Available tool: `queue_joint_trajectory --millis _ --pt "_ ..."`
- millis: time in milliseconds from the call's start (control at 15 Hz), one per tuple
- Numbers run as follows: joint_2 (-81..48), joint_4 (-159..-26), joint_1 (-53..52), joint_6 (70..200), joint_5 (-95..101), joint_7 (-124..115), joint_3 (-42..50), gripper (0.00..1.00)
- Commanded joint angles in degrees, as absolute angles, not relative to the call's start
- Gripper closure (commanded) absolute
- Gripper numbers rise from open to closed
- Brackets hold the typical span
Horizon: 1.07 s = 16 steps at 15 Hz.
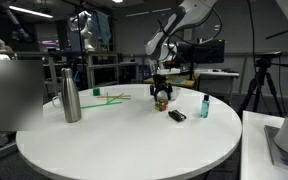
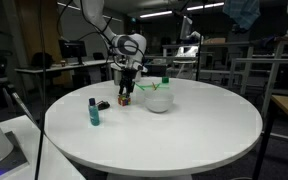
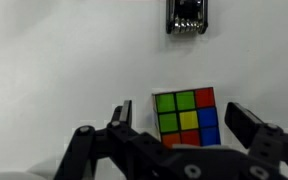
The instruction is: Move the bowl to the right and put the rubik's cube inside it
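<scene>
Here, the fingers (image 3: 242,125) are spread wide apart, and they hold nothing. In the wrist view the cube (image 3: 187,118) sits right between them on the white bench (image 3: 44,60). One finger is on each side of the cube. A thin strip of bench shows on both sides, so the fingers are not touching it. The top of the cube shows green, yellow, red and blue squares. A small black thing (image 3: 187,15) lies on the bench further up in this view, apart from the cube.

In both exterior views the arm (image 1: 179,30) reaches down over the round bench, and the fingers are low, right at the cube. The bowl (image 2: 158,101) is white and round. It stands on the bench just beside the cube, not touching it. A blue-green bottle (image 1: 204,105) stands near, and the black thing lies between it and the cube. A tall steel bottle (image 1: 72,96) stands well apart from them, close to the edge of the bench.
</scene>
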<state>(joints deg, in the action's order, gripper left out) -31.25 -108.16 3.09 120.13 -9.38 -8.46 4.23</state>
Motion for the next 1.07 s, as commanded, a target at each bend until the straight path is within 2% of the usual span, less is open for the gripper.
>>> queue_joint_trajectory --millis 0,333,400,467,533,800,867,1000 --pt "-31.8 -107.8 3.5 119.7 -9.5 -8.2 3.6 0.0" --pt "-33.5 -107.2 3.5 119.0 -9.4 -7.7 3.1 0.01" --pt "-33.9 -106.9 3.6 118.6 -9.4 -7.6 3.1 0.25" --pt "-34.3 -106.8 3.6 118.5 -9.3 -7.7 3.2 0.25" --pt "-34.7 -106.7 3.5 118.4 -9.1 -7.9 3.3 0.3" --pt "-36.3 -106.1 3.2 117.7 -8.7 -8.4 3.4 0.6" --pt "-36.4 -105.8 3.1 117.2 -8.5 -8.6 3.5 0.65" --pt "-36.6 -105.6 3.0 117.0 -8.4 -8.8 3.6 0.65"
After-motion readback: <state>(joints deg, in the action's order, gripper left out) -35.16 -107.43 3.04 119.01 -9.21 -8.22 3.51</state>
